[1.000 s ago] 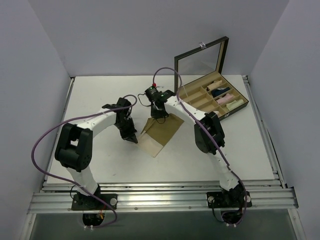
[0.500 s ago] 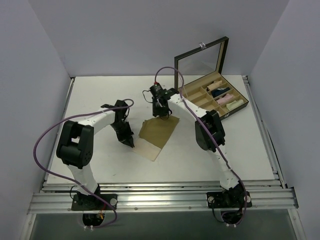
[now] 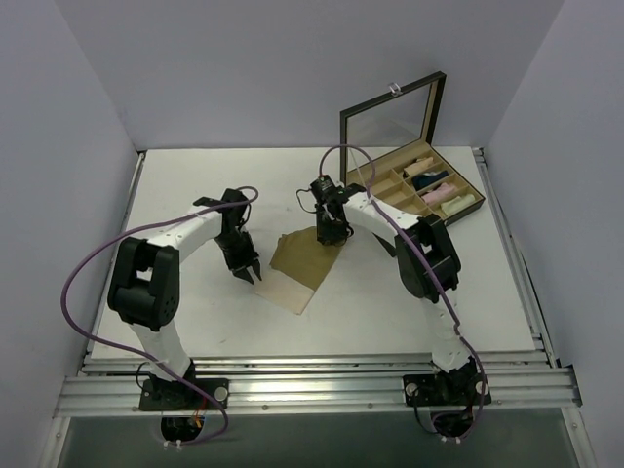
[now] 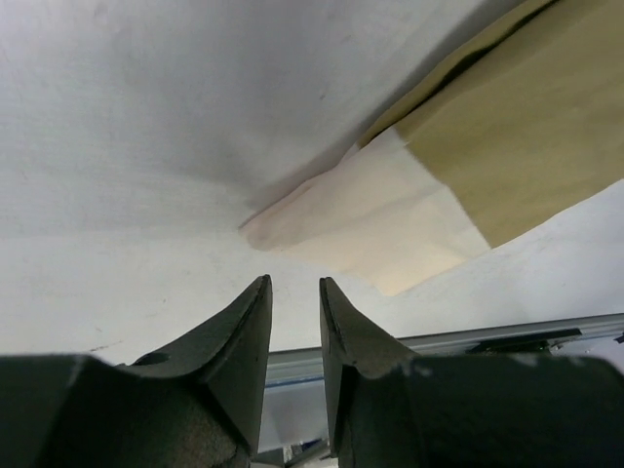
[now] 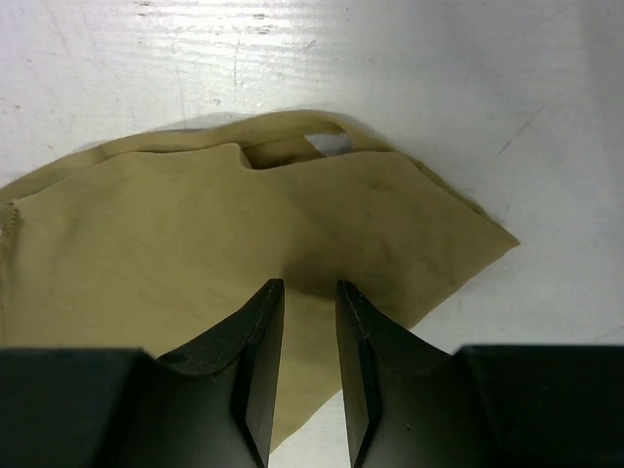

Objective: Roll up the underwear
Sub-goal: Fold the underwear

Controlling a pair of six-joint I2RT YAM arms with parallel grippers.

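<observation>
My left end effector [image 4: 293,283] and right end effector [image 5: 310,286] gape slightly, empty; next I pinch and roll the flat tan-beige cloth brief [image 3: 302,261].

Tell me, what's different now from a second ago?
The right gripper slid rightward along the tan underwear's far edge, and the cloth now looks a little more spread out. The left gripper barely shifted beside it; the open box stayed put.

Plain pale lavender walls [image 3: 244,68] enclose a white table [image 3: 185,185] on three sides; aluminium rails [image 3: 312,388] run along its near edge.
</observation>
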